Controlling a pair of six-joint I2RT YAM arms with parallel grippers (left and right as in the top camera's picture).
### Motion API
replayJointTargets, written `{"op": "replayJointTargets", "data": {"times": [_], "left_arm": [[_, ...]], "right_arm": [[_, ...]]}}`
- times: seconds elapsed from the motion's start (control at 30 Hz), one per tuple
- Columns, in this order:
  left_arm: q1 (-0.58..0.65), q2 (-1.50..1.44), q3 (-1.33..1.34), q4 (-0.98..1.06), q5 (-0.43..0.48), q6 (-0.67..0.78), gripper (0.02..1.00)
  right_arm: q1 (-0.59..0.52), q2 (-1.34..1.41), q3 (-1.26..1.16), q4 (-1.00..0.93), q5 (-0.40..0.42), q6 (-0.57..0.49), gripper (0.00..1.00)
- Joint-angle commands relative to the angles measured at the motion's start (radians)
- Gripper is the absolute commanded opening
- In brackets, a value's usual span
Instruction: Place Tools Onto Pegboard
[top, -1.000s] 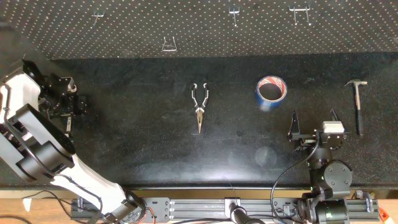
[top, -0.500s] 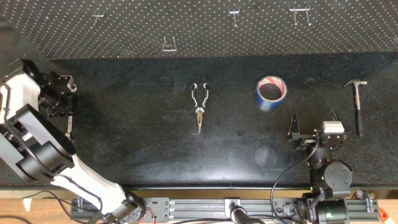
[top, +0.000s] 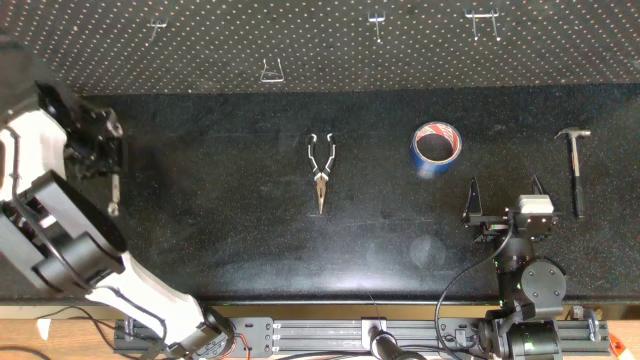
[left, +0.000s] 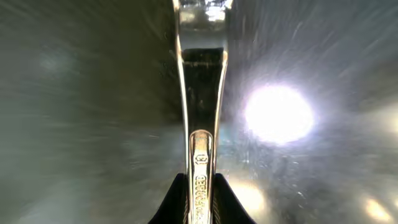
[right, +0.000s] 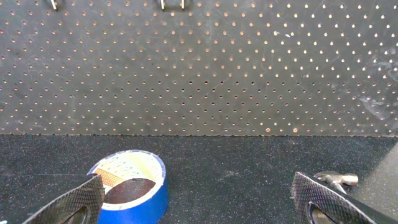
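Observation:
My left gripper (top: 100, 155) is at the far left of the black mat, shut on a silver wrench (top: 114, 196) that hangs from it. In the left wrist view the wrench shaft (left: 202, 93) runs straight out from between the fingers (left: 200, 208). Needle-nose pliers (top: 320, 170) lie mid-mat. A blue tape roll (top: 437, 147) (right: 127, 186) and a hammer (top: 575, 170) (right: 336, 179) lie to the right. My right gripper (top: 505, 198) stands open near the front right, with nothing between its fingers (right: 71, 202).
The pegboard (top: 320, 45) (right: 199, 68) rises behind the mat with metal hooks: a wire loop (top: 272, 72), a single hook (top: 376, 18), a double hook (top: 482, 18) and a small one (top: 157, 22).
My left gripper has moved up the view toward the pegboard, carrying the wrench with it. The right arm has stayed still.

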Motion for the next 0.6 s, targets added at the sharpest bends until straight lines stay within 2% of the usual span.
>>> {"op": "replayJointTargets", "data": {"times": [0.03, 0.17, 0.23, 0.3, 0.43, 0.5, 0.6], "left_arm": [[0.003, -0.213, 0.268, -0.105, 0.032, -0.024, 0.029], [0.005, -0.43, 0.294, -0.246, 0.057, -0.032, 0.029], [0.005, -0.519, 0.278, -0.272, 0.119, -0.031, 0.031], [0.003, -0.595, 0.185, -0.249, 0.18, 0.017, 0.031], [0.003, -0.737, -0.026, -0.229, 0.18, 0.021, 0.031], [0.0, -0.766, -0.112, -0.121, 0.18, -0.043, 0.031], [-0.077, -0.766, -0.126, -0.025, 0.175, -0.142, 0.031]], "right_arm": [[-0.006, -0.005, -0.002, -0.006, 0.013, -0.014, 0.978], [-0.006, -0.005, -0.002, -0.006, 0.013, -0.014, 0.978], [-0.006, -0.005, -0.002, -0.006, 0.013, -0.014, 0.978], [-0.006, -0.005, -0.002, -0.006, 0.013, -0.014, 0.978], [-0.006, -0.005, -0.002, -0.006, 0.013, -0.014, 0.978], [-0.006, -0.005, -0.002, -0.006, 0.013, -0.014, 0.978], [-0.006, -0.005, -0.002, -0.006, 0.013, -0.014, 0.978]]}}
